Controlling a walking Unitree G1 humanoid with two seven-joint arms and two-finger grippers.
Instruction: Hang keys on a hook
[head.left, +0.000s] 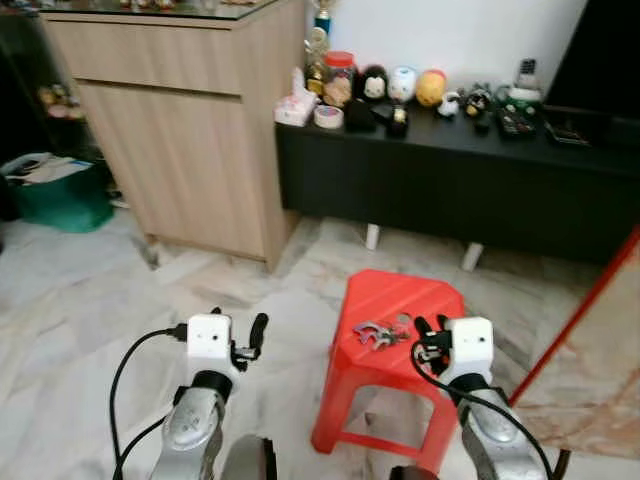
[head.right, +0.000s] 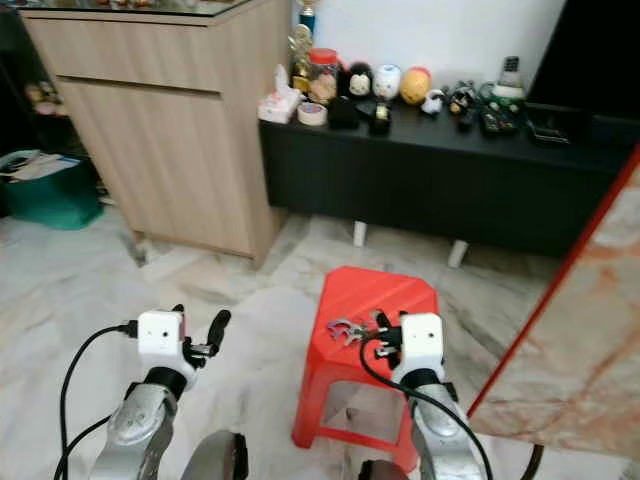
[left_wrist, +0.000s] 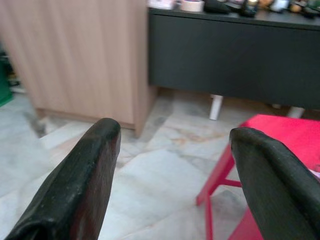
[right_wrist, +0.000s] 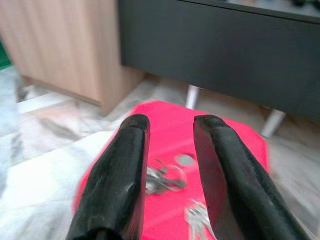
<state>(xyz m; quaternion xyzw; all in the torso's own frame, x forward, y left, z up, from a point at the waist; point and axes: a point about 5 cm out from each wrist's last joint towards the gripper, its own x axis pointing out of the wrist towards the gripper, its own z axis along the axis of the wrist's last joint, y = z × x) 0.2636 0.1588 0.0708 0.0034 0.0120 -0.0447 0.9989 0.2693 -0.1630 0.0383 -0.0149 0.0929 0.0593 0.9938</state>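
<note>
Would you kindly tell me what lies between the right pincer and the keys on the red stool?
Only bare red stool top. In the right wrist view, the right pincer hangs open above the keys, nothing in between.

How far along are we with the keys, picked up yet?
Not yet. Done: the robot stands at the red stool. The keys lie loose on its seat. In hand: the right pincer hovers open just beside them, holding nothing; the left pincer is open over the floor. Left: grasp the keys, lift, find a hook and hang them.

Keys (right_wrist: 165, 177) blurred (partly behind tool)
</note>
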